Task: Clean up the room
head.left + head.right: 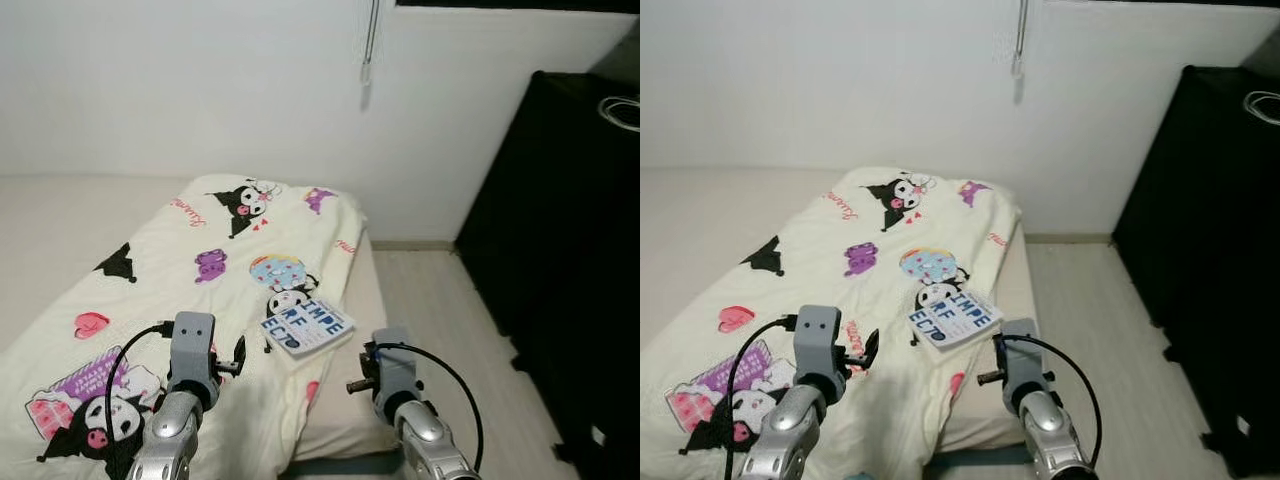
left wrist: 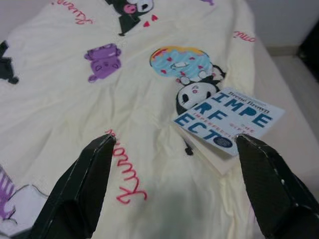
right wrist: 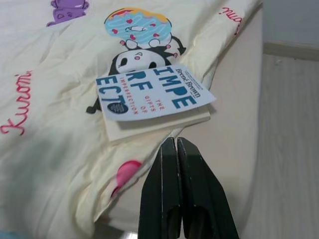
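— Where is the book (image 1: 308, 326) now?

— It lies flat on the cream blanket (image 1: 200, 290), near the edge of the bed (image 1: 1015, 290), cover up. It is ahead of both grippers and touches neither. The big blue letters on the cover can be read in the wrist views; in the head views they are smaller.

— And the left gripper (image 2: 179, 191)?

— Its fingers (image 2: 82, 186) are spread wide apart and hold nothing. In the left wrist view the book is ahead of them, nearer to one finger than to the other, with blanket between. The head views show this arm above the blanket, but there I cannot see well how the fingers stand.

— The right gripper (image 3: 178, 191)?

— The two black fingers are pressed together, with nothing between them. In the right wrist view the book is just beyond their tips, and under them is the bare top of the mattress, with the edge of the blanket lying on it.

— What do the head views add?

— The room around: a white wall (image 1: 200, 90) behind the bed, a pale wooden floor (image 1: 430, 290) beside it, and a black cabinet (image 1: 560, 250) well apart from the right fingers, on their outer side. The right wrist view gives a strip of that floor.
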Motion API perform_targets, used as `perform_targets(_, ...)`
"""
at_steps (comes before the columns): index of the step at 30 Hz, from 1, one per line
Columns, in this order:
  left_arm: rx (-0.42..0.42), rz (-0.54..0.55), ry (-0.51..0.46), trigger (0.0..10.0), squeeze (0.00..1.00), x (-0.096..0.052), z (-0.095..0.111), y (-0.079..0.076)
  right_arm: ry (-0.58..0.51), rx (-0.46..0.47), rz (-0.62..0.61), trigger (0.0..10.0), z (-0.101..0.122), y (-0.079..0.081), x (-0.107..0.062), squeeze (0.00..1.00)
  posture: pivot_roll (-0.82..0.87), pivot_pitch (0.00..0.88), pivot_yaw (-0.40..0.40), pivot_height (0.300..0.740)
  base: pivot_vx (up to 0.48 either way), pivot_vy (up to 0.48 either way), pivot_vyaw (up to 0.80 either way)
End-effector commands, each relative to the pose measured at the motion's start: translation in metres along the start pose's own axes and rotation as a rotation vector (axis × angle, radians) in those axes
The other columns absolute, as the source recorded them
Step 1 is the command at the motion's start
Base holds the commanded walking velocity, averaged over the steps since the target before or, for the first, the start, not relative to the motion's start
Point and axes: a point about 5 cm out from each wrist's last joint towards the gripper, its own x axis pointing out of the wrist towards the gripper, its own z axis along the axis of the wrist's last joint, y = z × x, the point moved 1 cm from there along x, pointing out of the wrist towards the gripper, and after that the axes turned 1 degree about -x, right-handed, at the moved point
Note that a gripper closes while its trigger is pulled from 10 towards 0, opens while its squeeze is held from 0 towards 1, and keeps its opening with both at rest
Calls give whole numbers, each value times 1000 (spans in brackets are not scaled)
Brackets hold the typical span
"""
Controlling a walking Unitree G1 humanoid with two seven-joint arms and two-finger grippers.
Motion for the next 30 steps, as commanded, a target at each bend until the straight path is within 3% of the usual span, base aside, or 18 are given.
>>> perform_targets(1,-3,-3,9,10000,0,-1,-2,0,16,16,-10,10000,-4,-1,-2,0,4,110,-18,740,300,0,0)
perform_targets(5,-2,-3,10,10000,0,-1,-2,0,16,16,-14,10000,-4,-2,-2,0,3,111,-18,740,290,0,0)
perform_targets(21,22,-24,1,10000,0,-3,-2,-2,20,21,-23,10000,-5,-2,-2,0,4,118,-14,740,0,0,0)
perform_targets(30,26,-46,13,10000,0,-2,-2,-6,22,28,-34,10000,-5,-4,-2,0,2,118,-9,740,0,-480,0)
